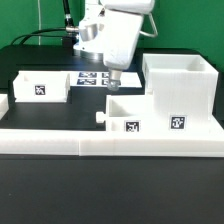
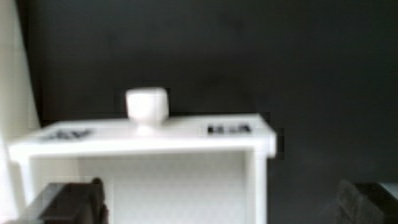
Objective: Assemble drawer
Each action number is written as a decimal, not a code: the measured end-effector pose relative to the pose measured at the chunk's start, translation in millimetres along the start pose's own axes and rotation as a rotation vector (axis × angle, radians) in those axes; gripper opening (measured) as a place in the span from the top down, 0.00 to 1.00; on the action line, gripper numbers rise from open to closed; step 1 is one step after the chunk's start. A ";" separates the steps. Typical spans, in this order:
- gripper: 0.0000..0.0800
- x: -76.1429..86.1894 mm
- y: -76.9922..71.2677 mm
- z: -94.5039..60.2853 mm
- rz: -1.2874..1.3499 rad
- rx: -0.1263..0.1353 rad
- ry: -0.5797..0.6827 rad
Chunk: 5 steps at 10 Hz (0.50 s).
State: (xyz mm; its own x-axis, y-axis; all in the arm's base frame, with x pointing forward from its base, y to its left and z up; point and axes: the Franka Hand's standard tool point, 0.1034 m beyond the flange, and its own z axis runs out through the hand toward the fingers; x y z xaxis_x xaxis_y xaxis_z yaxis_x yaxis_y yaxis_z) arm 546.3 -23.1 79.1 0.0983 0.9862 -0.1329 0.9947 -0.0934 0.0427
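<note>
I am hovering my pincer (image 1: 113, 80) above the small tray (image 1: 125, 112), which is sitting on the desk (image 1: 30, 55) just beside the tall casing (image 1: 180, 85), on the exterior view's left of it and near the long low rail (image 1: 110, 145). A second tray (image 1: 40, 87) is lying well apart, further toward the exterior view's left. In the wrist view my fingers (image 2: 71, 200) are standing spread wide, pinching nothing, and the tray's knob (image 2: 146, 105) and open hollow are showing ahead between them. I am judging the step in hand to be grasping this tray. To do it well, I am aiming to centre the jaws over one wall, keeping them square to it, coming down deep enough for a full bite without striking the knob, and closing only then, so the tray is not twisting against the casing.
</note>
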 end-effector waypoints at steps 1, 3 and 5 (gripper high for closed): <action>0.19 -1.2 0.0 1.0 -0.002 0.000 0.001; 0.19 -3.1 -0.3 2.2 -0.009 0.002 0.001; 0.19 -30.8 7.9 16.2 -0.111 0.016 0.077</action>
State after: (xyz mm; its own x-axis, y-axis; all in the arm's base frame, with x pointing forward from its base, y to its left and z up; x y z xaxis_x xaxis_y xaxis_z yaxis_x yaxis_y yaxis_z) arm 551.6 -56.4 67.5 -0.0144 0.9981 -0.0598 0.9997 0.0154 0.0165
